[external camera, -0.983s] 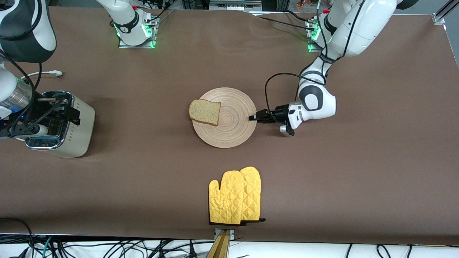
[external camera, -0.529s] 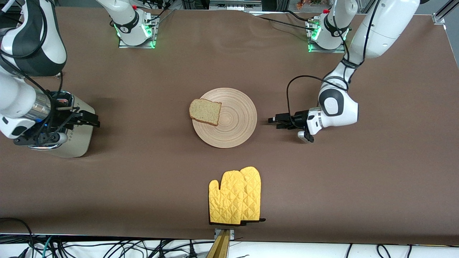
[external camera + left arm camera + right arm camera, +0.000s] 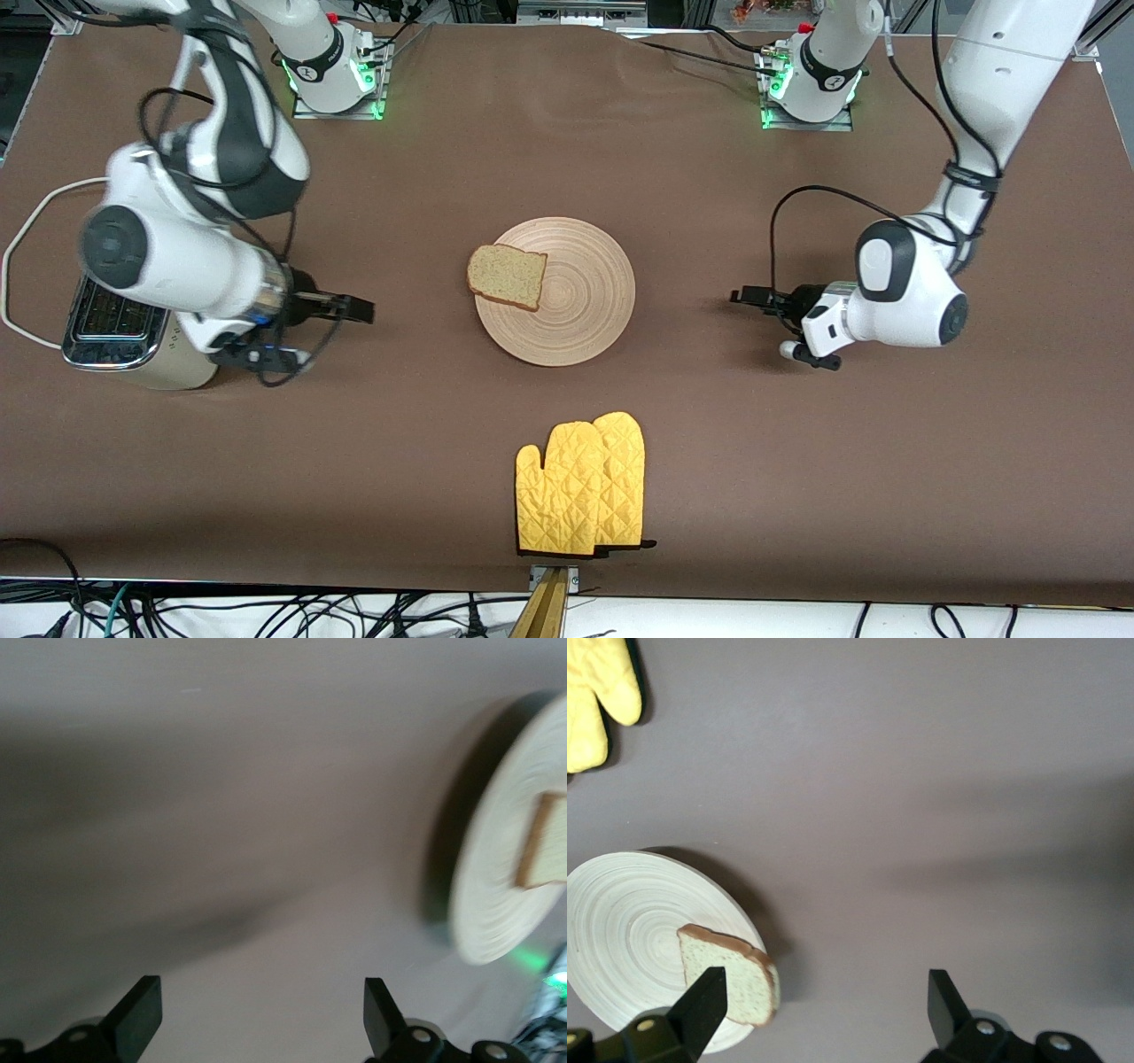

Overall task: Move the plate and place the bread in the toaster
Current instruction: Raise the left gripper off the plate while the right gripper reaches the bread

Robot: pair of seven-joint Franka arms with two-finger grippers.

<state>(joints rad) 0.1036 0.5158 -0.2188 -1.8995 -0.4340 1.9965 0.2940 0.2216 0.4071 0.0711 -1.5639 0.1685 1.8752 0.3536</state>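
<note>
While the left pincer has backed off the plate, spread and empty, the right pincer, spread, left the toaster; bread overhangs the plate's rim.

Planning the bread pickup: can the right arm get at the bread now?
Probably yes. The right end effector is open between the toaster and the plate, with only bare table before the bread overhanging the plate's rim.

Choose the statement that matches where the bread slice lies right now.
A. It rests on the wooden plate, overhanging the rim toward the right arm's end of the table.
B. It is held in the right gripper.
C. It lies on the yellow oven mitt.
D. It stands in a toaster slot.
A: the bread sits on the plate, its edge past the rim on the toaster's side, with both grippers apart from it.
</note>
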